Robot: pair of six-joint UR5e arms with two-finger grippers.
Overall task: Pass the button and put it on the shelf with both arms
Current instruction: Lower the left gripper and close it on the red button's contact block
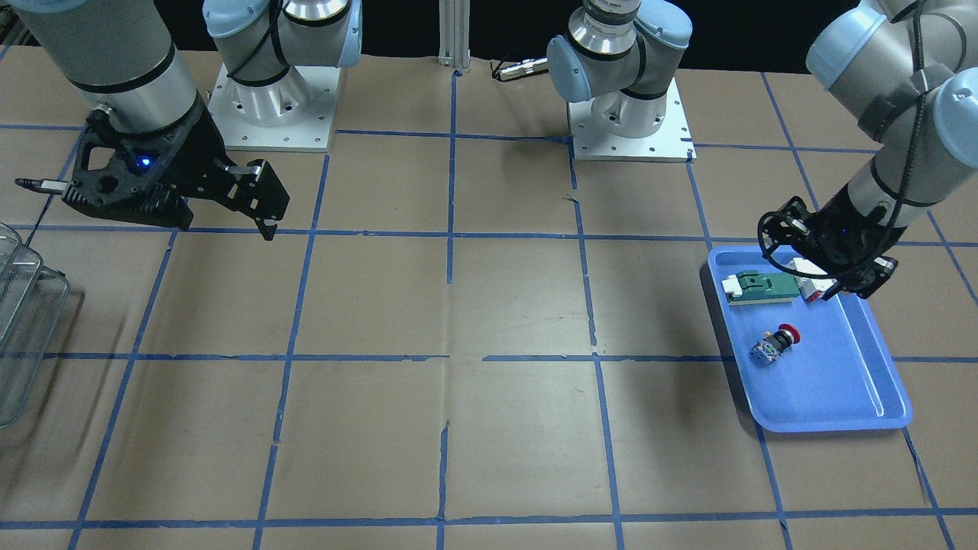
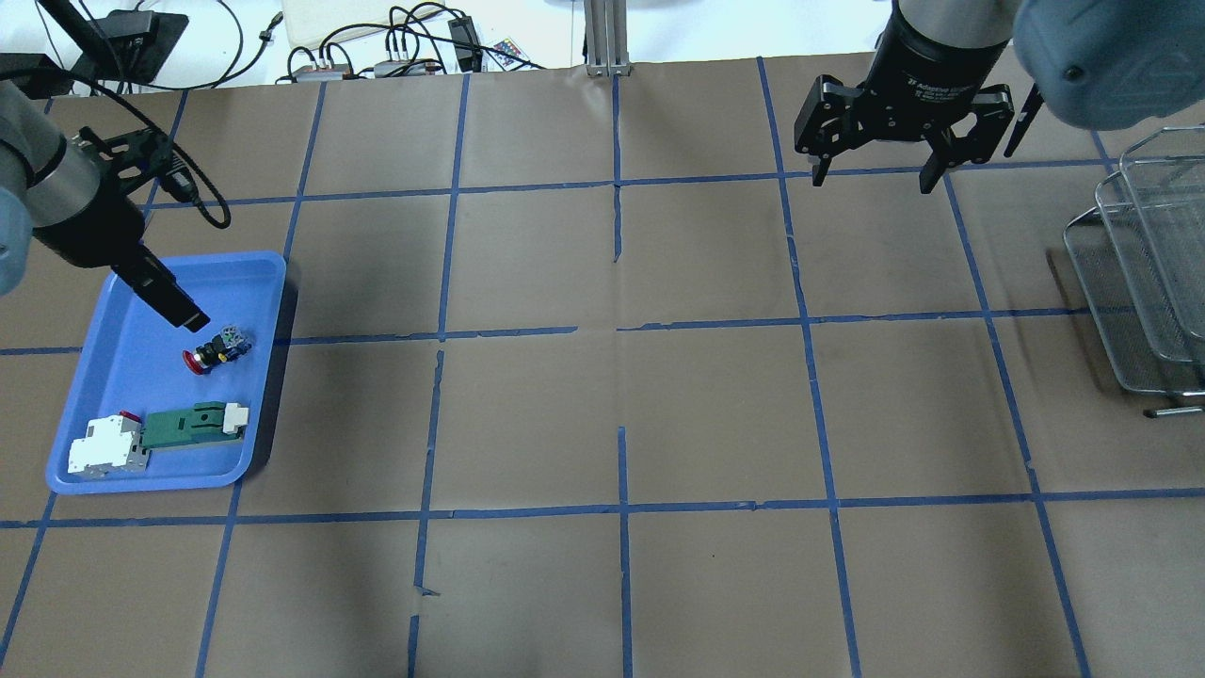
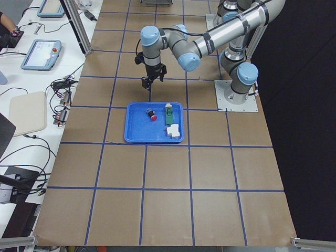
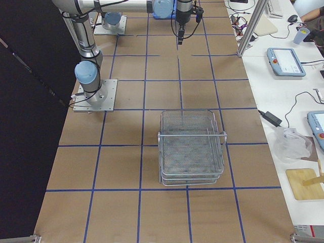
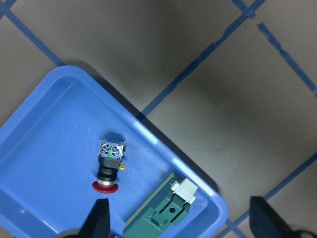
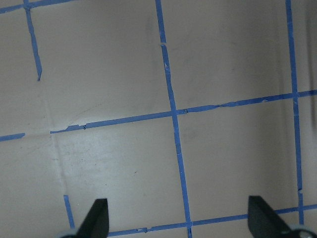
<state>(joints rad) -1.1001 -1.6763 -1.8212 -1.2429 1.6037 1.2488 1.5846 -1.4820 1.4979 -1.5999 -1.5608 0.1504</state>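
- Button (image 2: 215,349) is lying sideways in blue tray (image 2: 273,282), at worktop's (image 2: 706,405) left end.
- Left gripper (image 2: 184,314) is hovering just beside it, jaws spread wide; button's long axis is crossing their closing line.
- Right gripper (image 2: 873,171) is hanging far right, jaws spread, empty.

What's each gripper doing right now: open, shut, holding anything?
Left gripper: open, empty, over the blue plastic tray, near the small red-capped push-button switch.
Right gripper: open, empty, above the brown paper-covered table.
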